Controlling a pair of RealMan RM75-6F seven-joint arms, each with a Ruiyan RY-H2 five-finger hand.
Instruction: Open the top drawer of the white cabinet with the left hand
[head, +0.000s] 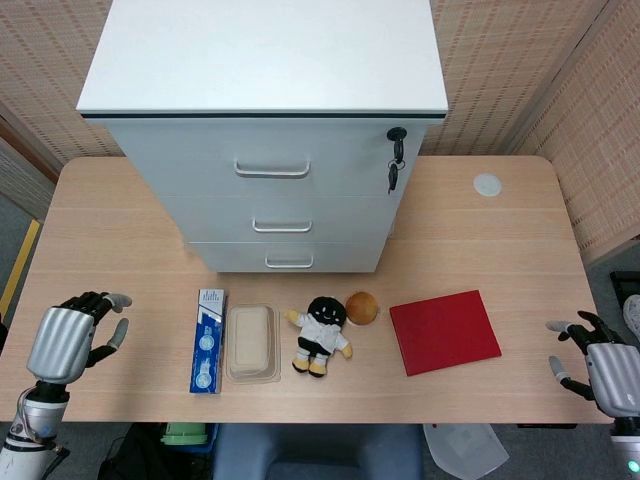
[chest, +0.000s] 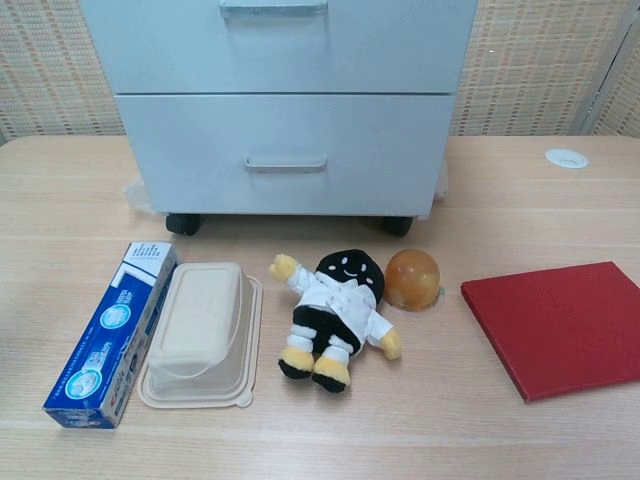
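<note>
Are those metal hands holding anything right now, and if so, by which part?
Nothing is held. The left hand and right hand sit empty near the table's front corners.

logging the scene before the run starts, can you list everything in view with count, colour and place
cabinet: 1, white, back centre of table, three drawers shut
keys: 1 bunch, black, hanging from the cabinet's upper right lock
box: 1, blue, front left
food container: 1, beige, right of the box
doll: 1, black and white, front centre
bun: 1, orange-brown, right of the doll
notebook: 1, red, front right
cap: 1, white, back right
table: 1, light wood
left robot hand: silver, front left edge, holding nothing
right robot hand: silver, front right edge, holding nothing
</note>
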